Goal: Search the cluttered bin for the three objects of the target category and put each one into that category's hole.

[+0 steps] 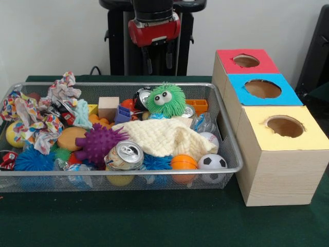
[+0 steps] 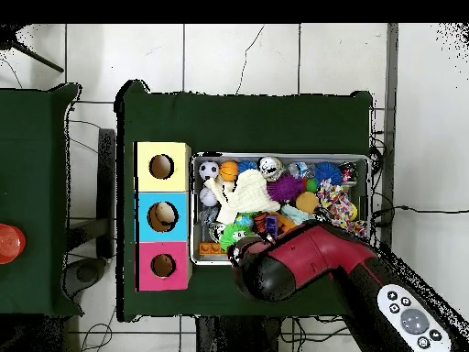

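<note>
The silver wire mesh bin (image 1: 123, 84) is full of clutter and also shows in the overhead view (image 2: 275, 156). In it lie a green furry toy with eyes (image 1: 165, 99), a purple spiky ball (image 1: 98, 142), a drink can (image 1: 125, 155), a cream knitted cloth (image 1: 164, 138), a small soccer ball (image 1: 212, 161), an orange ball (image 1: 183, 162) and a wooden block (image 1: 108, 107). The red-surround hole (image 1: 246, 60) is on the box row's far end, beside the bin (image 2: 163, 266). My gripper (image 1: 157, 66) hangs open and empty above the bin's far rim. In the overhead view my arm (image 2: 302, 261) hides it.
The blue-surround hole (image 1: 262, 88) and yellow-surround hole (image 1: 285, 126) sit nearer the camera on the same box row. Colourful rags (image 1: 36, 121) and a blue spiky ball (image 1: 33, 159) fill the bin's left end. A red object (image 2: 7, 243) stands on a side table.
</note>
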Controlling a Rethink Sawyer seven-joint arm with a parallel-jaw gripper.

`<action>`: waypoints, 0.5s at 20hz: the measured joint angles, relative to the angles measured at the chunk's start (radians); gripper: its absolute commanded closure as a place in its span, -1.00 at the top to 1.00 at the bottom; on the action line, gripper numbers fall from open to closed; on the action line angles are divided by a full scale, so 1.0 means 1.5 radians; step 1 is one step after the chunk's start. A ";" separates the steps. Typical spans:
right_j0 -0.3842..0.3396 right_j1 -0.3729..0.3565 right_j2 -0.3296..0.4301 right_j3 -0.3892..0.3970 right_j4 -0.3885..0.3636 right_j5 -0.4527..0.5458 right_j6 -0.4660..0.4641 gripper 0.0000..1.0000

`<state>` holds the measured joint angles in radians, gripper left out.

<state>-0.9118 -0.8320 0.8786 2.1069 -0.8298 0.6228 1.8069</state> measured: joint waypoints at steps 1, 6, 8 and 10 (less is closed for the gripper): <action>0.002 -0.003 0.001 -0.002 -0.004 0.000 0.000 1.00; 0.008 -0.018 0.012 -0.012 -0.023 0.000 -0.004 1.00; 0.007 -0.018 0.020 -0.018 -0.028 0.002 -0.015 1.00; 0.005 -0.013 0.025 -0.025 -0.028 0.010 -0.036 1.00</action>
<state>-0.9050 -0.8508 0.9158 2.0691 -0.8718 0.6373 1.7525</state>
